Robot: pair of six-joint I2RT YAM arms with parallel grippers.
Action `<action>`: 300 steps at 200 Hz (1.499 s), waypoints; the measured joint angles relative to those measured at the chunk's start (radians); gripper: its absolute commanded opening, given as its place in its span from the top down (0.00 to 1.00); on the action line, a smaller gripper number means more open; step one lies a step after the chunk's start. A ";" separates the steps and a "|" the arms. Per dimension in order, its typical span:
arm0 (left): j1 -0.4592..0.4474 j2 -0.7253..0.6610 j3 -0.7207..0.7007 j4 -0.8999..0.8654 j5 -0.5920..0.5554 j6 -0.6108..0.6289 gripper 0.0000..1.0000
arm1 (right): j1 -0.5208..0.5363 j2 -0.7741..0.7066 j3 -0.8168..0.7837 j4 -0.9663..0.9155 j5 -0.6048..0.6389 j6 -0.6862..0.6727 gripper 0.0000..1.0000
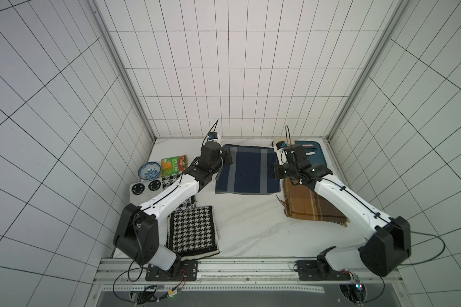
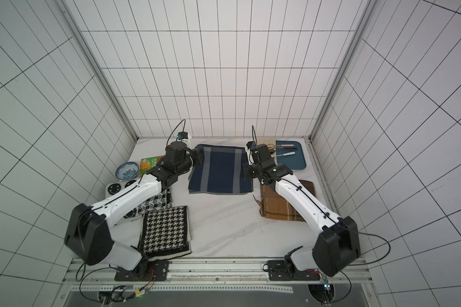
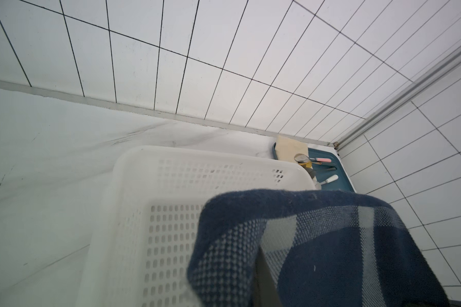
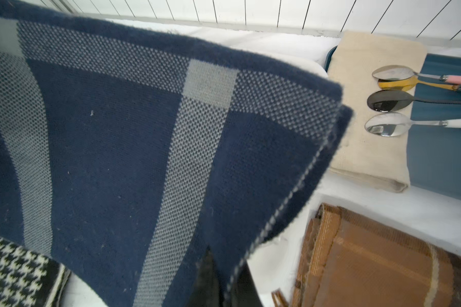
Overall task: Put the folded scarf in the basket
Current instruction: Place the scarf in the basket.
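Veined white tabletop [image 1: 250, 226], gridded walls [image 1: 224, 79]; left gripper [image 1: 225, 159], right gripper [image 1: 277, 170] pinch navy scarf [image 1: 248, 170] over basket [image 3: 171, 212].

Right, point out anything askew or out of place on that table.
Nothing spilled or damaged. The navy grey-striped folded scarf looks flat. Two small oddities: the folded beige cloth hangs over the rim of the blue plastic tray rather than lying inside it, and loose fringe strands straggle from the folded brown plaid scarf.
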State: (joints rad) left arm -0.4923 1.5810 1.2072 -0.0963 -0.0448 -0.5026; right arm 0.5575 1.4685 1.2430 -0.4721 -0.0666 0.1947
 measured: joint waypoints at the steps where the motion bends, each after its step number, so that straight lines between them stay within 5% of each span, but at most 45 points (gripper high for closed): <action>1: 0.000 0.004 0.003 0.000 0.000 0.000 1.00 | -0.003 0.009 0.004 0.000 -0.002 -0.002 1.00; 59: 0.048 0.298 0.106 0.036 0.039 0.005 1.00 | -0.074 0.317 0.145 0.002 -0.023 -0.063 1.00; 125: 0.095 0.423 0.148 0.077 0.068 0.003 1.00 | -0.080 0.452 0.246 0.003 -0.010 -0.089 1.00; 160: 0.095 0.448 0.163 0.074 0.071 0.017 0.73 | -0.080 0.517 0.257 -0.004 -0.005 -0.091 0.88; 216: 0.099 0.460 0.184 0.069 0.077 0.005 0.62 | -0.070 0.518 0.270 -0.008 -0.002 -0.097 0.58; 262: 0.106 0.434 0.182 0.033 0.065 0.014 0.41 | -0.052 0.470 0.270 -0.029 0.072 -0.098 0.53; 300: 0.107 0.346 0.159 0.023 0.019 0.032 0.43 | -0.052 0.430 0.270 -0.047 0.127 -0.098 0.53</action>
State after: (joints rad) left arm -0.3855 1.9266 1.3663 -0.0738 -0.0254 -0.4706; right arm 0.5056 1.8980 1.5131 -0.5186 0.0601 0.0963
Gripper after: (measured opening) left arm 0.600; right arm 0.473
